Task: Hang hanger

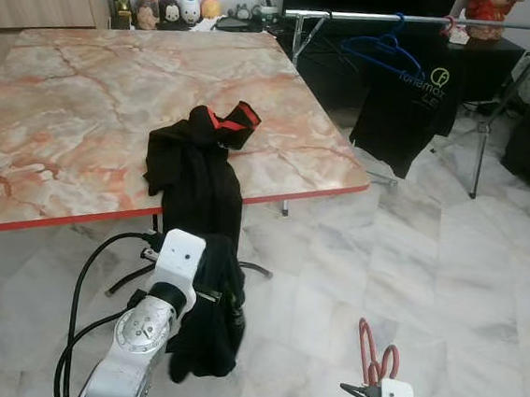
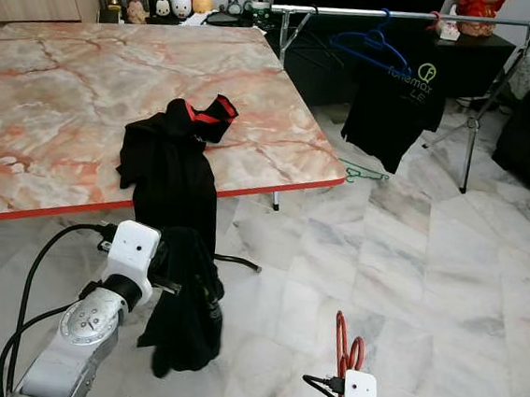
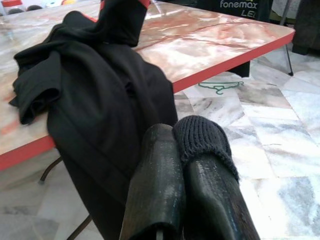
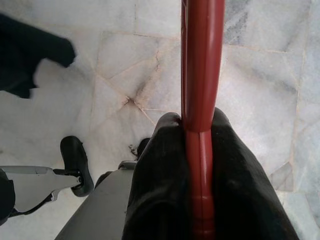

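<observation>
Right end effector (image 4: 200, 150): clamped on red hanger (image 1: 374, 354), low at 5 o'clock.
Left end effector (image 3: 187, 150): closed on black cloth, beside black garment (image 1: 195, 192) draped off counter (image 1: 66, 123).
Rail (image 1: 423, 21): far, 1 o'clock.
Risk: thin hanger twisting or slipping in grip; hook missing rail, snagging blue hanger (image 1: 382, 50).

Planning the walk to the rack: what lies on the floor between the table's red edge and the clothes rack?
A green hanger lies on the marble floor there, near the table corner, below the black shirt hanging on the rack; seen in both eye views.
</observation>
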Available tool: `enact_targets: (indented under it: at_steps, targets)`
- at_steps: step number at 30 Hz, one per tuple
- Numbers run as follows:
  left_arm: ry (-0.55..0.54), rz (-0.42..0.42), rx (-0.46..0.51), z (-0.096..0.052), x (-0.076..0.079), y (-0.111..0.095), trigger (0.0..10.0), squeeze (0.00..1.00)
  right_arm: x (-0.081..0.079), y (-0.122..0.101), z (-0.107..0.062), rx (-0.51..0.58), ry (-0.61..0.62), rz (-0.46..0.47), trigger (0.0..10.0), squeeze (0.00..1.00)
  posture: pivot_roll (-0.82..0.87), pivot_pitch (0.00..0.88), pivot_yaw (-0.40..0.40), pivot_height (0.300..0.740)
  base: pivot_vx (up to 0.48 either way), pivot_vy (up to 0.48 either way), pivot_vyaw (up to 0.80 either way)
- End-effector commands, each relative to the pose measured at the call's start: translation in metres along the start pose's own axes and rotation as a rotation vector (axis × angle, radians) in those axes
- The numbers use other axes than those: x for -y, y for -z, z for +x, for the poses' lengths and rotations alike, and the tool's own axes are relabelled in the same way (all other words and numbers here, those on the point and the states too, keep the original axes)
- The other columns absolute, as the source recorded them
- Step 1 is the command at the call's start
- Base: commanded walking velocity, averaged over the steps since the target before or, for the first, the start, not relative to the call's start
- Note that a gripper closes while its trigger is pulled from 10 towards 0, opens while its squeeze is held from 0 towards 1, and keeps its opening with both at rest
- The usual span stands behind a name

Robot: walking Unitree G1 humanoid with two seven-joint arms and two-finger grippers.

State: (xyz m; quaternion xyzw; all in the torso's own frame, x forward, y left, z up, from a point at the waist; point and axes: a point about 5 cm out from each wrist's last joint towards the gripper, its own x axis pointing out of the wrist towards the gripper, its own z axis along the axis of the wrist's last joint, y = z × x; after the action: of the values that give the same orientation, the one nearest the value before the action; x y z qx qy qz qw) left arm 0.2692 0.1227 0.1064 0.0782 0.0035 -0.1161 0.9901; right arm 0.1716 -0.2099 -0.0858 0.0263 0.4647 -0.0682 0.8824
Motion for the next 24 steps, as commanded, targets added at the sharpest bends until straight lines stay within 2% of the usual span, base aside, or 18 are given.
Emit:
enact_targets:
  at_steps: [1,8,24]
  targets:
    - [0.013,0.034,0.061,0.0027,0.0017,-0.0114,10.0,0.0,0.0037,-0.0024,0.0,0.008,0.009,-0.003,10.0,0.0,0.01,0.0,-0.047,0.74,0.0,-0.48,0.0]
    - [0.01,0.033,0.061,0.0031,0.002,-0.0113,10.0,0.0,0.0039,-0.0027,0.0,0.008,0.009,-0.004,10.0,0.0,0.01,0.0,-0.049,0.74,0.0,-0.445,0.0]
    - [-0.03,0.006,0.081,0.0042,-0.004,-0.0158,10.0,0.0,0.0042,-0.0028,0.0,0.006,0.005,-0.01,10.0,0.0,0.01,0.0,-0.051,0.74,0.0,0.0,0.0]
